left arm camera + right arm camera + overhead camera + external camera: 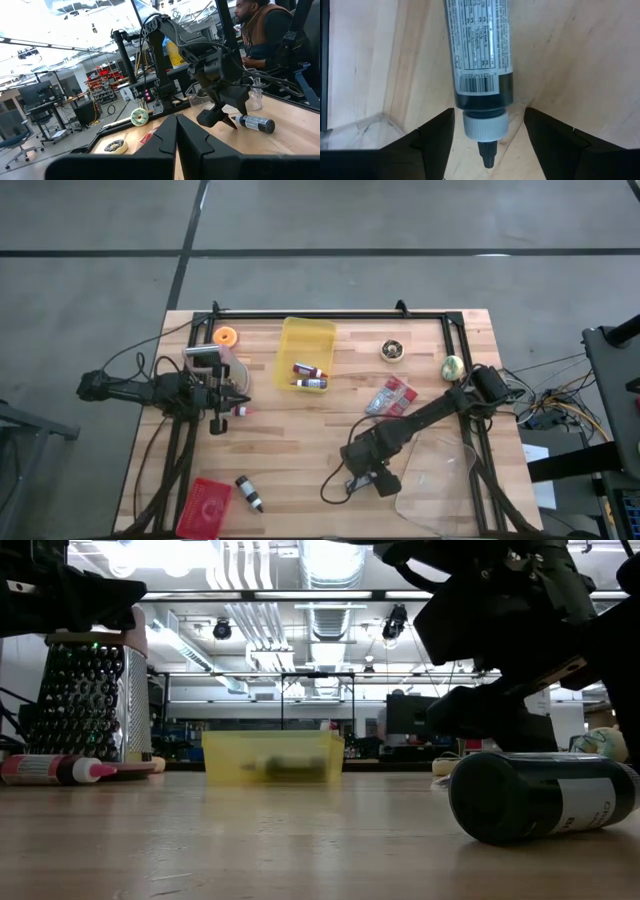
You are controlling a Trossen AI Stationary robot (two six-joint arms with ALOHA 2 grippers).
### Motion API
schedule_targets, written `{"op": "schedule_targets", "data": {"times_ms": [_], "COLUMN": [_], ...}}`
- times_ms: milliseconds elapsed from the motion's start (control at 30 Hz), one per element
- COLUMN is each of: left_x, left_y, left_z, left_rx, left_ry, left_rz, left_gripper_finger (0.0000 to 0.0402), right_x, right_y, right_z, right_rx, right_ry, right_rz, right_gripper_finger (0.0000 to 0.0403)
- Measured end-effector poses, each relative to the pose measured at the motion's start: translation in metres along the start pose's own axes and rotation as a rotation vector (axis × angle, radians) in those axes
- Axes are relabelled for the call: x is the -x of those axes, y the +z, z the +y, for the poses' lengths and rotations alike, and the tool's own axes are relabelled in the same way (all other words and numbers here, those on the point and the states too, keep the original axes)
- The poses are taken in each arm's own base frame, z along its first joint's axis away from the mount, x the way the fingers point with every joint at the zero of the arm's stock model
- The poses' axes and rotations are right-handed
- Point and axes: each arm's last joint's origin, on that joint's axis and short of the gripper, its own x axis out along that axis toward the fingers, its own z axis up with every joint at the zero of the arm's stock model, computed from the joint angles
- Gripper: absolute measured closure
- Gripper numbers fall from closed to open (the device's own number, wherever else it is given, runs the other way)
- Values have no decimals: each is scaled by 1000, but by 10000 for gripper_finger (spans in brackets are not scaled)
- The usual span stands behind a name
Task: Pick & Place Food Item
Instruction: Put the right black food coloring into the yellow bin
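Note:
A dark squeeze bottle (477, 50) with a printed label, a white cap (485, 125) and a dark nozzle lies on its side on the wooden table (300, 430). It also shows in the low view (540, 798). My right gripper (487, 111) points steeply down over its cap end, near the table's front right (368, 478). It is open, with one finger on either side of the cap and a gap at each side. My left gripper (176, 125) is shut on nothing and waits at the table's left (232, 395).
A yellow bin (307, 355) holding small items stands at the back centre, with a metal grater (205, 360) to its left. Red packets (390, 397), a ring-shaped item (392, 351), a second small bottle (248, 492) and a red basket (205, 505) lie around. A clear sheet (440, 480) is at front right.

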Motion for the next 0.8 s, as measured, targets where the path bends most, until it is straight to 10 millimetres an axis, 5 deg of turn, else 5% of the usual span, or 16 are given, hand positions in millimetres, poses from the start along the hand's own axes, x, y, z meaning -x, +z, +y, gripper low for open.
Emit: {"op": "schedule_targets", "data": {"times_ms": [800], "left_x": [0], "left_y": [0], "left_z": [0], "left_rx": [0], "left_ry": [0], "left_rz": [0], "left_gripper_finger": [388], "right_x": [-1], "right_y": [-1], "right_z": [-1], "right_rx": [11], "right_ry": [-8], "right_rz": [4], "right_gripper_finger": [279]}}
